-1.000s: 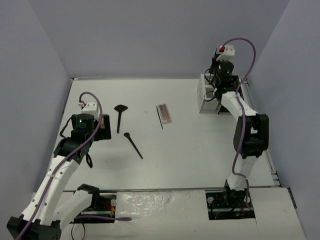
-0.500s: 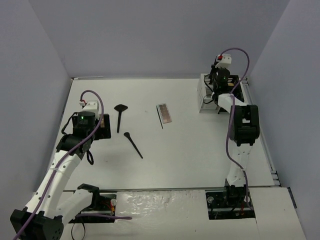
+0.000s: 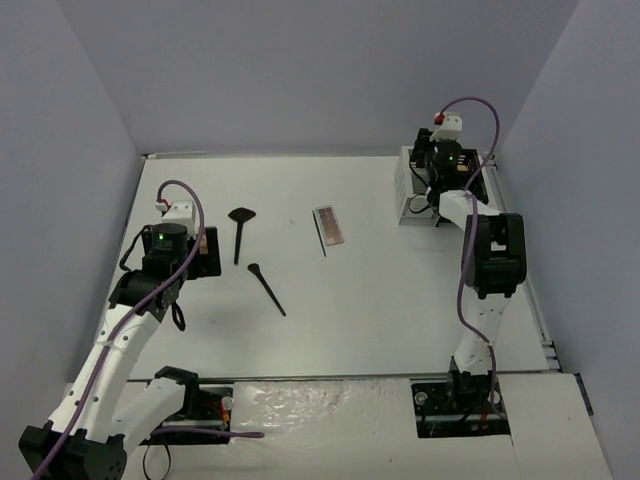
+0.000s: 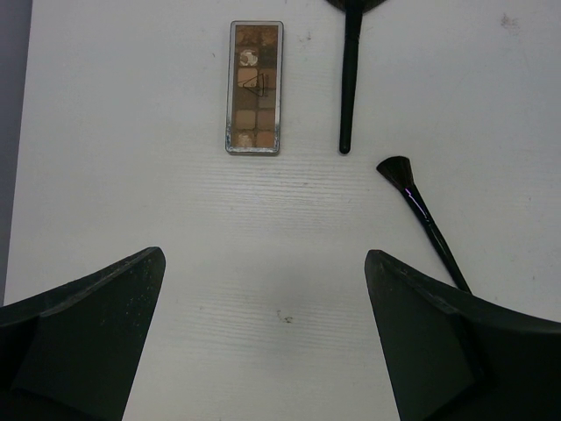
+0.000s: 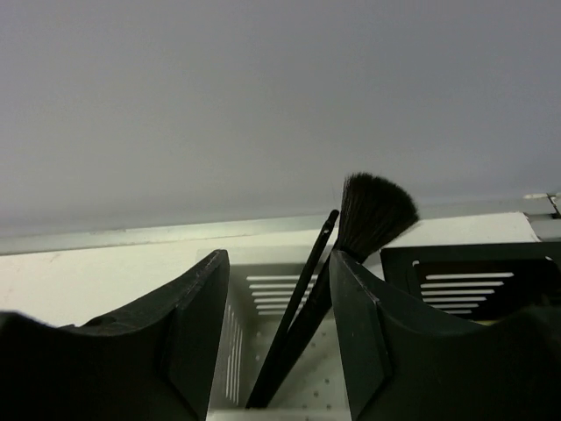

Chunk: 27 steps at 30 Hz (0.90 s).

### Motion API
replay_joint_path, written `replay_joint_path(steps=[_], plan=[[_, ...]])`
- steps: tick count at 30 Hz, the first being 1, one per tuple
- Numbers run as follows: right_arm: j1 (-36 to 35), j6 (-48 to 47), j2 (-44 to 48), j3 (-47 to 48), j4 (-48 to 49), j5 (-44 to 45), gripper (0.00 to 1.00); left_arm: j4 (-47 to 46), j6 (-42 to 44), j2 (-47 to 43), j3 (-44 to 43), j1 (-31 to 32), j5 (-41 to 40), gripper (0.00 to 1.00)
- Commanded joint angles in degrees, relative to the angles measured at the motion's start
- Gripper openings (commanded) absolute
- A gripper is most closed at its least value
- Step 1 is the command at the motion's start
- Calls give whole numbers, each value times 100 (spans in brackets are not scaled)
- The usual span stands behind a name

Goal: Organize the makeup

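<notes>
A pink-brown palette (image 3: 328, 226) lies on the table at centre back. A black wide-headed brush (image 3: 240, 230) (image 4: 350, 83) and a smaller black brush (image 3: 267, 288) (image 4: 427, 224) lie to its left, and another palette left of them. My left gripper (image 3: 208, 256) (image 4: 263, 338) is open and empty, well above bare table, short of them all. My right gripper (image 3: 432, 180) (image 5: 276, 333) is open over the white slatted organizer (image 3: 408, 188) (image 5: 263, 303). A fluffy brush (image 5: 372, 210) and a thin brush (image 5: 302, 307) stand inside it, leaning between the jaws near the right finger.
A black slatted organizer (image 5: 478, 281) stands right beside the white one, against the right wall, largely hidden by the right arm in the top view. Purple-grey walls close the table at the back and sides.
</notes>
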<state>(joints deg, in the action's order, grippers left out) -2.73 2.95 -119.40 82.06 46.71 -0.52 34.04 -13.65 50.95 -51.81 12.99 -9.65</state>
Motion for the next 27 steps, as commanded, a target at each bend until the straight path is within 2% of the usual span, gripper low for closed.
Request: replay_joint_path(steps=[1, 5, 8, 12, 19, 27], plan=[[-312, -95, 1598, -17, -817, 231, 47, -256, -48, -235, -173, -43, 41, 97], [-1020, -118, 2156, 212, -2578, 616, 48, -256, -52, -298, -170, -43, 70, 97], [-1647, 84, 2275, 378, -3728, 471, 49, -249, -63, -309, -163, -43, 77, 97], [-2422, 416, 2227, 205, -4623, 203, 50, -240, -59, -322, -163, -43, 86, 97], [-3397, 937, 1443, 6, -4882, -75, 50, -240, -59, -296, -153, -43, 42, 97], [-3621, 1098, 270, 541, -4864, -47, 49, -223, -59, -287, -145, -43, 8, 97]])
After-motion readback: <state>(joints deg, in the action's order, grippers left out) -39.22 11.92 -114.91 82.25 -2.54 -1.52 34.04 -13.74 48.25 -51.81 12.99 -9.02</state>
